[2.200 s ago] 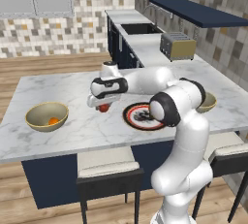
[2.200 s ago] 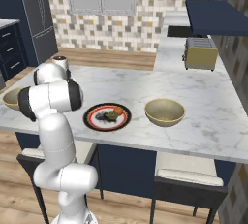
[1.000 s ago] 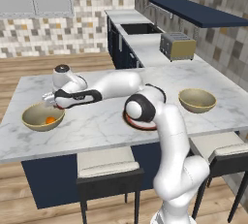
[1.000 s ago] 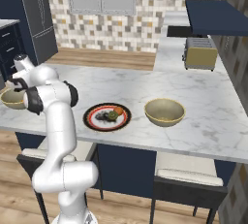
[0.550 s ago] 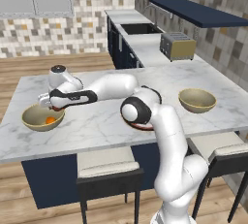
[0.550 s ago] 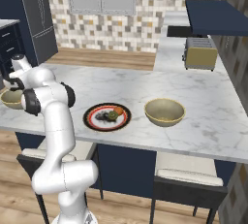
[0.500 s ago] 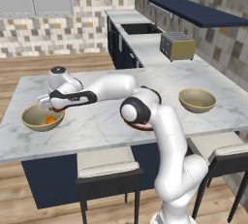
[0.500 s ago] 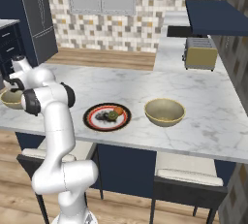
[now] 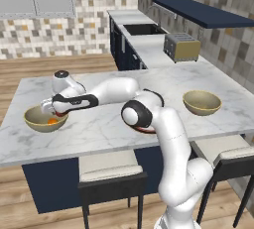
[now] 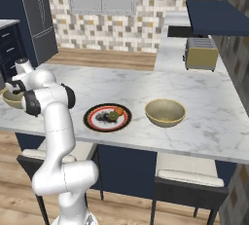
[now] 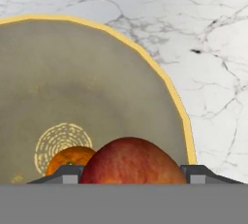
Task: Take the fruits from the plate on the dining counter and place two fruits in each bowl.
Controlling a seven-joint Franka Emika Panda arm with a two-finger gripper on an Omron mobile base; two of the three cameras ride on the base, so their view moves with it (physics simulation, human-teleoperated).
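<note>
Arm stretched far to the left across the marble tabletop (image 9: 198,74), hand over the left bowl (image 9: 44,119). Jaws (image 9: 47,108) sit just above that bowl's inside.

Hand view: a red fruit (image 11: 133,162) sits between the two dark finger tips (image 11: 68,173), one tip at each side of it. Whether the tips press on the fruit or stand slightly off it, cannot tell; the jaws are set about as wide as the fruit. Fruit is at about the height of the bowl's rim, over the tan floor.

An orange fruit (image 11: 68,160) lies on the bowl's bottom, just left of the red one in the hand view; it shows in the left base view too, as an orange spot in the bowl.

Plate (image 10: 108,118) in the middle of the tabletop, near the front edge. On it a dark green fruit (image 10: 112,116) and a second orange fruit (image 10: 118,111), touching or nearly so, on the plate's right part.

Right bowl (image 10: 165,112) stands just right of the plate, apart from it.

Toaster (image 10: 200,53) on the far worktop behind.
</note>
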